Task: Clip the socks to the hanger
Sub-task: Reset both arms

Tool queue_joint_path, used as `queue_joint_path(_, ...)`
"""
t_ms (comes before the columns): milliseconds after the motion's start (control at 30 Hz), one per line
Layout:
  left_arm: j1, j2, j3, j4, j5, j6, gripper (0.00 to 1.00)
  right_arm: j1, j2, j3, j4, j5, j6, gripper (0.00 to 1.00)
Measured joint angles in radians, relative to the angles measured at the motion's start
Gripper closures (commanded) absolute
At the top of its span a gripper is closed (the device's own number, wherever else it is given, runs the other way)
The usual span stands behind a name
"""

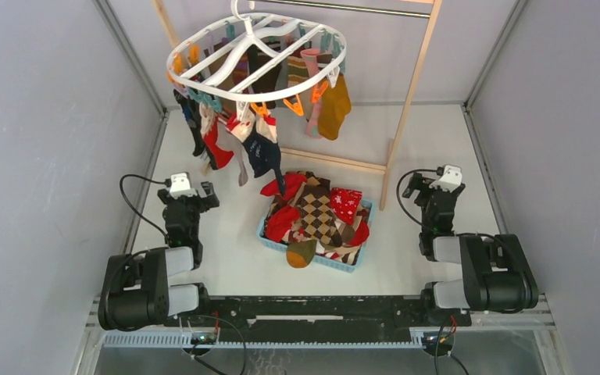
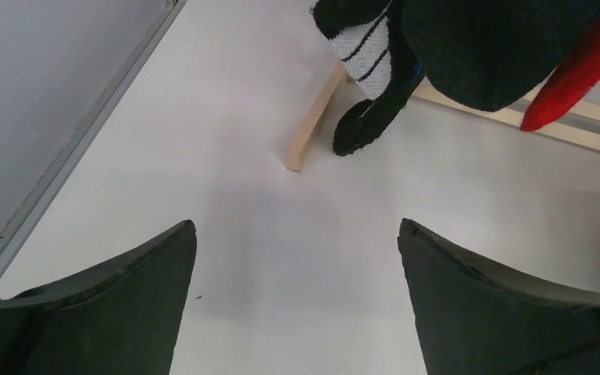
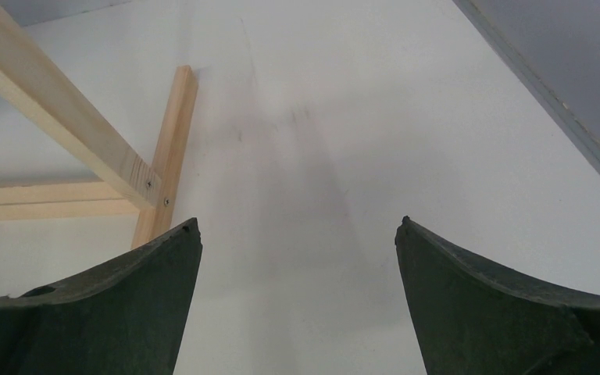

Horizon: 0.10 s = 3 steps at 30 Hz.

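Dark fingers frame both wrist views: the left end effector [image 2: 295, 234] and the right end effector [image 3: 297, 230] each stand wide open with nothing between the fingers, only bare tabletop [image 2: 226, 156] beneath.

Loose socks [image 1: 316, 215] lie heaped in a blue basket [image 1: 336, 266] midway between the two arms, probably so either one can reach in. The hanger [image 1: 254, 47] hangs above and behind the basket from the rail of a wooden frame [image 1: 410, 101]. That makes the lift from heap to clip short. Several socks are already clipped along its rim, among them a red one [image 1: 217, 148], a navy one [image 1: 264, 152] and a mustard one [image 1: 334, 105]. Some orange clips [image 1: 293, 103] at the front look free.

Both arms sit folded low, well apart from the basket on either side. I judge that no sock is in hand, and the next pick has not begun.
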Motion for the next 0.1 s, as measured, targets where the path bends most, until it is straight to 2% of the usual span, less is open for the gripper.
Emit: queue_joint_path(100,-0.001,0.0,0.0,0.0,-0.005,0.0,0.0,0.0,0.0,0.0,-0.002,-0.011,0.0,0.0)
